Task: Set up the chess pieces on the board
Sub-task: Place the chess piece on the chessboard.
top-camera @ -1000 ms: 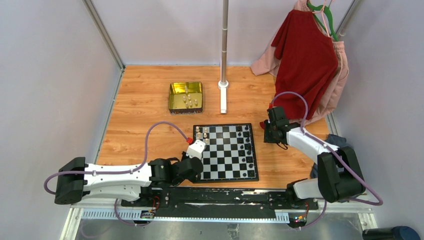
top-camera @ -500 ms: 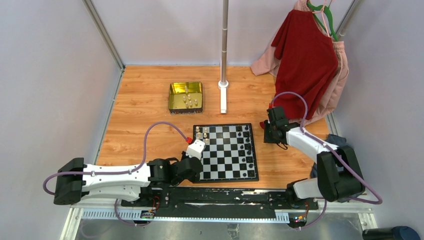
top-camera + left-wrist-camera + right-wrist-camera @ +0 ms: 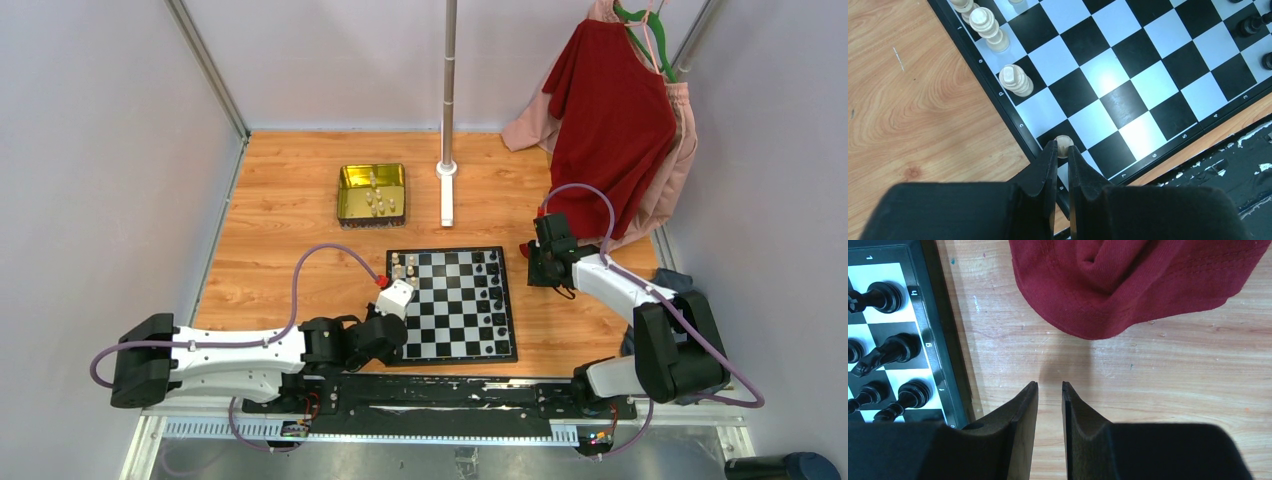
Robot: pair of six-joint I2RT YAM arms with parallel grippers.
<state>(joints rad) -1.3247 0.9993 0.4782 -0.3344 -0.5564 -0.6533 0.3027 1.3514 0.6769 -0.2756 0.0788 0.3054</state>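
Note:
The board (image 3: 455, 320) lies at the table's front centre. A few cream chess pieces (image 3: 404, 264) stand at its far left corner, and black ones (image 3: 493, 280) line its right edge. My left gripper (image 3: 398, 292) is over the board's left edge. In the left wrist view it (image 3: 1059, 147) is shut on a small cream piece (image 3: 1064, 144) above a black square by the border. Other cream pieces (image 3: 1015, 80) stand further along that edge. My right gripper (image 3: 1050, 386) is empty, its jaws a narrow gap apart, over bare wood just right of the board, next to black pieces (image 3: 895, 350).
A gold tin (image 3: 345, 195) holding several cream pieces sits behind the board to the left. A metal pole (image 3: 447, 165) stands behind the board. A red garment (image 3: 610, 120) hangs at the back right, and its hem lies on the table behind the right gripper (image 3: 1138, 280).
The left arm has shifted very slightly over the board's left edge with the cream piece held. The right arm has not moved.

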